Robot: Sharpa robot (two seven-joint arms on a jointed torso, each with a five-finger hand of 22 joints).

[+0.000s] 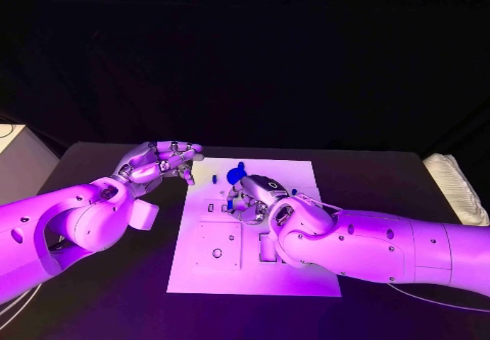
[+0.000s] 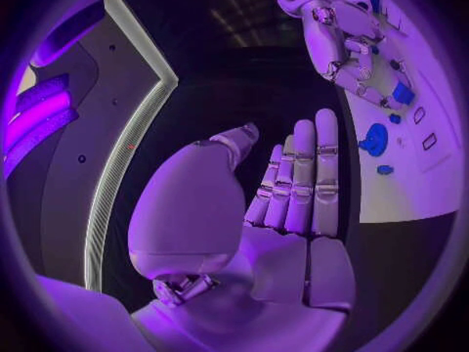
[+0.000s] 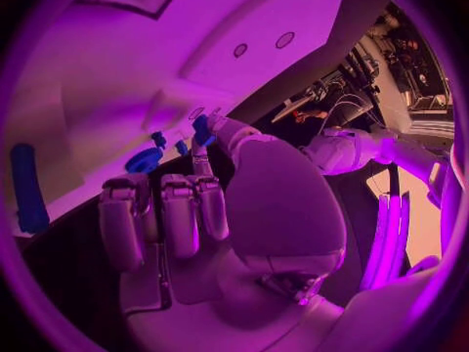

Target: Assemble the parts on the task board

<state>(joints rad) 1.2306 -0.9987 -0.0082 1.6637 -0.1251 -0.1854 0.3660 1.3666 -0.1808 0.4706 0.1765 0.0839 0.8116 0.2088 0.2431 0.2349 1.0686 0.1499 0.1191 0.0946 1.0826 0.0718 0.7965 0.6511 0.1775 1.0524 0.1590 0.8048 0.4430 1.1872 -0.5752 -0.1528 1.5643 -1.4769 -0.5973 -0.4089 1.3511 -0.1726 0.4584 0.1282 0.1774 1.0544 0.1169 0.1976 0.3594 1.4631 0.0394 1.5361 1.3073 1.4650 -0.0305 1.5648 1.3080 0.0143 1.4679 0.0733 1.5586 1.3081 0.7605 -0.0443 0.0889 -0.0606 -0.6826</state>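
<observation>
The white task board lies in the middle of the black table. My right hand is low over its middle and pinches a small blue part between thumb and fingertip, its other fingers curled in. A round blue part and a smaller blue piece sit near the board's far edge, and another blue piece lies just right of the hand. My left hand hovers off the board's far-left corner, its fingers straight and side by side, holding nothing.
The board has several small slots and recesses in its near half. A long blue peg lies apart from the other parts. A white ribbed pad lies at the table's right edge, a pale box at its left.
</observation>
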